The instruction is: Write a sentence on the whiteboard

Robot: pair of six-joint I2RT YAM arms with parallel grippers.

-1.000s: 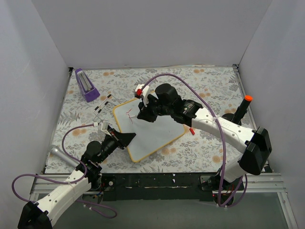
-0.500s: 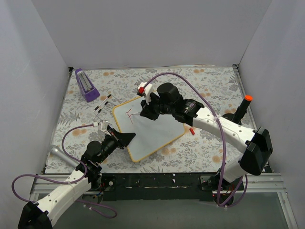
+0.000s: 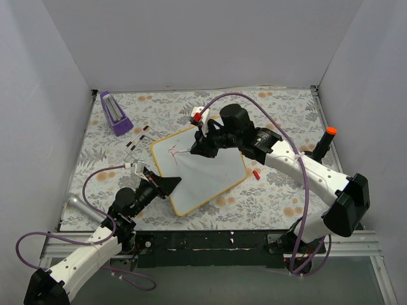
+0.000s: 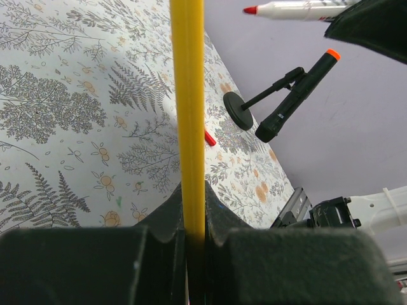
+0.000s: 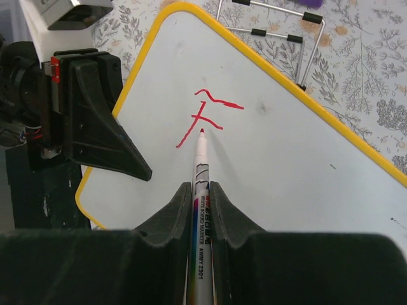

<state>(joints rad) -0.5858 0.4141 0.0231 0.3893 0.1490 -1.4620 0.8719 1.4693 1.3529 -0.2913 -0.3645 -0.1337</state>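
Note:
The whiteboard [image 3: 206, 175], white with a yellow frame, lies tilted on the floral table. My left gripper [image 3: 170, 184] is shut on its near-left edge; the left wrist view shows the yellow frame [image 4: 188, 95] clamped between the jaws of that gripper [image 4: 193, 197]. My right gripper [image 3: 202, 147] is shut on a whiteboard marker [image 5: 201, 171], gripping it mid-barrel [image 5: 201, 190]. The red tip sits right beside a few red strokes [image 5: 206, 114] shaped like an "F", near the board's far-left corner [image 3: 172, 151]. No other writing shows. I cannot tell whether the tip touches the board.
A small purple block [image 3: 115, 113] stands at the back left. A wire stand with black clips [image 3: 138, 138] lies beside the board's far corner. A red cap [image 3: 255, 173] lies right of the board. A black stand with an orange tip [image 3: 322, 145] is at the right.
My right gripper has moved right and a little back with the marker. The left gripper and the board have not moved.

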